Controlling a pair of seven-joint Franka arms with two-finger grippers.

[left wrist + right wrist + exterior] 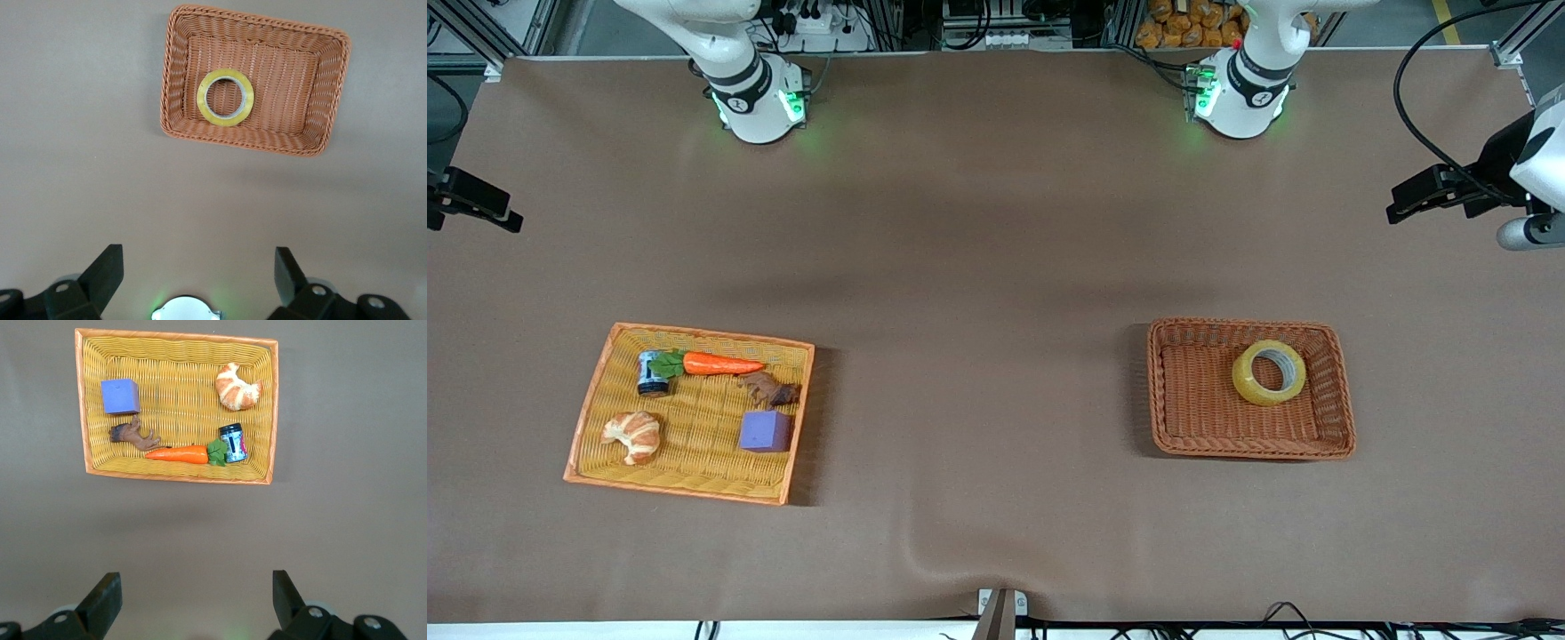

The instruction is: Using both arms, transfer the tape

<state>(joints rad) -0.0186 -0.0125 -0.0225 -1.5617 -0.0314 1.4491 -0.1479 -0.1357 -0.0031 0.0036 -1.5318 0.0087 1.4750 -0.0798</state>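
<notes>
Tape [225,97] flat in brown basket [320,143]; left gripper [199,275] high over table, fingers apart.

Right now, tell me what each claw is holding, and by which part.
Nothing. The left claw and right claw are both open and empty, high above the table; the tape lies untouched in its brown basket.

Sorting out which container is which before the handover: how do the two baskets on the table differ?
The brown basket sits toward the left arm's end; the yellow basket with an orange rim sits toward the right arm's end. The brown basket holds only the tape; the yellow one holds a carrot, croissant, purple cube and small jar. Both are rectangular and woven.
</notes>
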